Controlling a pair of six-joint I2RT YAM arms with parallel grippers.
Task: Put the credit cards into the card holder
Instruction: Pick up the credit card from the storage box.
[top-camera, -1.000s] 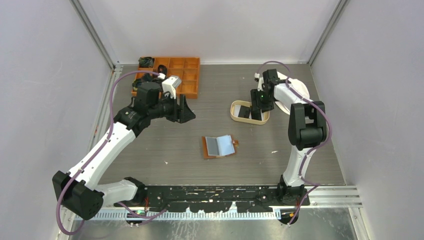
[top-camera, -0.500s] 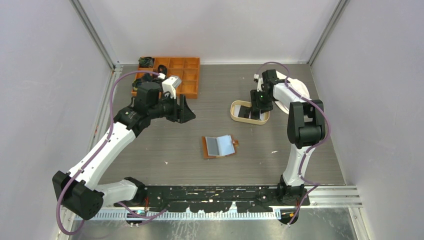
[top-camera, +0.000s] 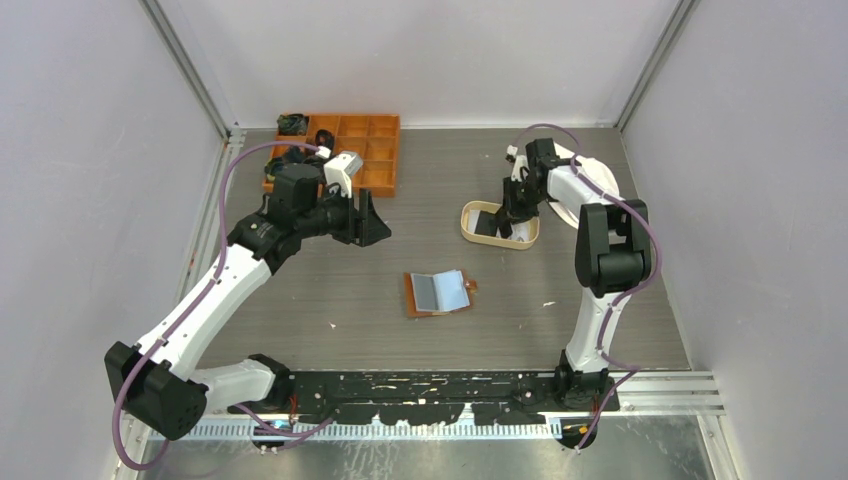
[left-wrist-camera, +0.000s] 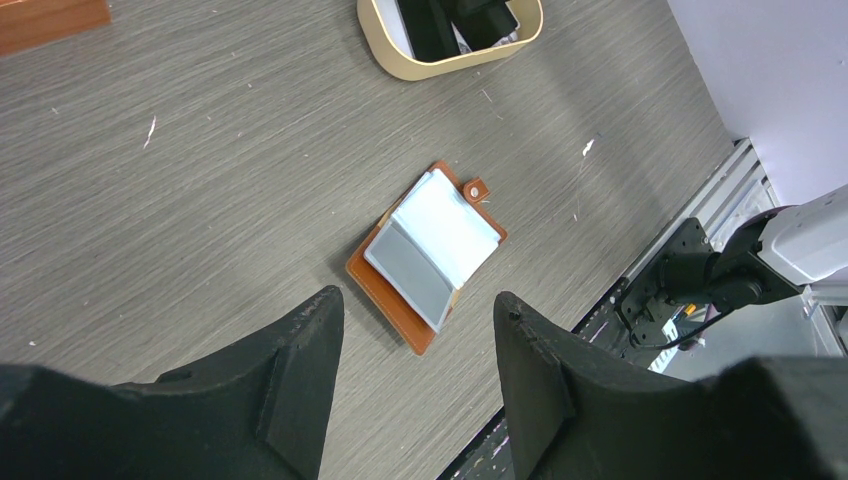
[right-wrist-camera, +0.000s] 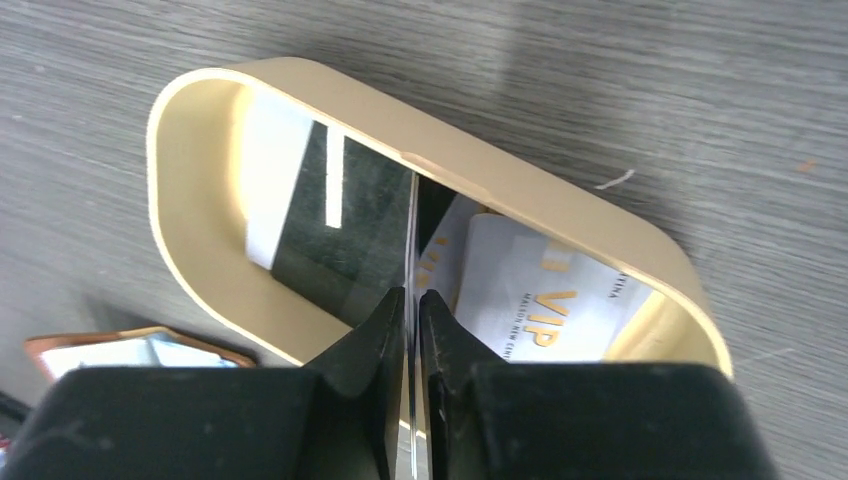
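The card holder (top-camera: 438, 293) lies open mid-table, brown leather with grey and white leaves showing (left-wrist-camera: 430, 260). My right gripper (right-wrist-camera: 412, 297) reaches into the oval tan tray (right-wrist-camera: 520, 190) and is shut on a thin credit card (right-wrist-camera: 412, 235), seen edge-on between the fingers. A black card (right-wrist-camera: 340, 230) and a grey VIP card (right-wrist-camera: 540, 295) lie in the tray. In the top view the right gripper (top-camera: 510, 215) sits over the tray (top-camera: 467, 222). My left gripper (top-camera: 375, 222) hangs open above the table with nothing between its fingers (left-wrist-camera: 418, 305), up-left of the card holder.
An orange compartment box (top-camera: 370, 150) with small dark items stands at the back left, behind the left arm. Grey walls close in both sides and the back. The black base rail (top-camera: 440, 385) runs along the near edge.
The right gripper's jaws have closed on a card in the tray and its wrist has shifted slightly. The left arm and the card holder have not moved.
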